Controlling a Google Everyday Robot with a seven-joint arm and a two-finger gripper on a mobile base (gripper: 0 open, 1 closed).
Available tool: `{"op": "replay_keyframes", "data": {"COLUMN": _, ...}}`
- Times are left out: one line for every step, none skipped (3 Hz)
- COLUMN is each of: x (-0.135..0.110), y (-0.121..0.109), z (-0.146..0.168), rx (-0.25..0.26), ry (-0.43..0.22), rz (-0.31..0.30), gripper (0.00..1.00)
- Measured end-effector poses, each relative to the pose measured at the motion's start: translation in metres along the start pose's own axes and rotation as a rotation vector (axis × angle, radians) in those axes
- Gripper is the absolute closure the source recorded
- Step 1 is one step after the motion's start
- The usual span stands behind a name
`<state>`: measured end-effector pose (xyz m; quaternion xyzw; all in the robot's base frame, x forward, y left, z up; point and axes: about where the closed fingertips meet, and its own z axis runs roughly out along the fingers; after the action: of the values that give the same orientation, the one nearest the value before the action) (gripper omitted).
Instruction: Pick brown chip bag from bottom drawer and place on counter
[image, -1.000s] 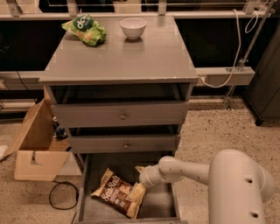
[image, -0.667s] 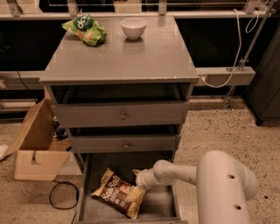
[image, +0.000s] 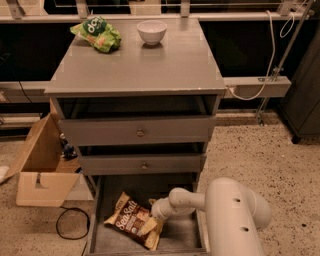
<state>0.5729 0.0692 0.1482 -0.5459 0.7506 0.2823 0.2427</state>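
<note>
The brown chip bag (image: 134, 221) lies flat on the floor of the open bottom drawer (image: 182, 240), towards its left side, white "Sea Salt" lettering up. My gripper (image: 156, 212) reaches into the drawer from the right on a white arm and sits at the bag's right edge, touching or just over it. The counter (image: 150, 65) is the flat grey top of the cabinet, above the two upper drawers.
A green chip bag (image: 96, 33) and a white bowl (image: 152, 31) sit at the counter's back. The two upper drawers (image: 140, 131) are pulled out a little. An open cardboard box (image: 41, 165) and a black cable (image: 70, 225) lie on the floor at left.
My arm has pushed further left into the drawer, bringing the gripper onto the bag's right edge. The bag has not visibly moved.
</note>
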Motion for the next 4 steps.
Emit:
{"op": "replay_keyframes", "data": {"x": 0.001, "y": 0.002, "z": 0.005, "rx": 0.013, "ry": -0.025, "rz": -0.005, "gripper": 0.27}}
{"op": "replay_keyframes", "data": {"x": 0.002, "y": 0.008, "z": 0.003, "rx": 0.024, "ry": -0.056, "rz": 0.0, "gripper": 0.5}}
{"op": "replay_keyframes", "data": {"x": -0.001, "y": 0.017, "z": 0.001, "rx": 0.006, "ry": -0.119, "rz": 0.012, "gripper": 0.73}}
{"op": "replay_keyframes", "data": {"x": -0.032, "y": 0.036, "z": -0.034, "rx": -0.027, "ry": -0.25, "rz": -0.059, "gripper": 0.96}}
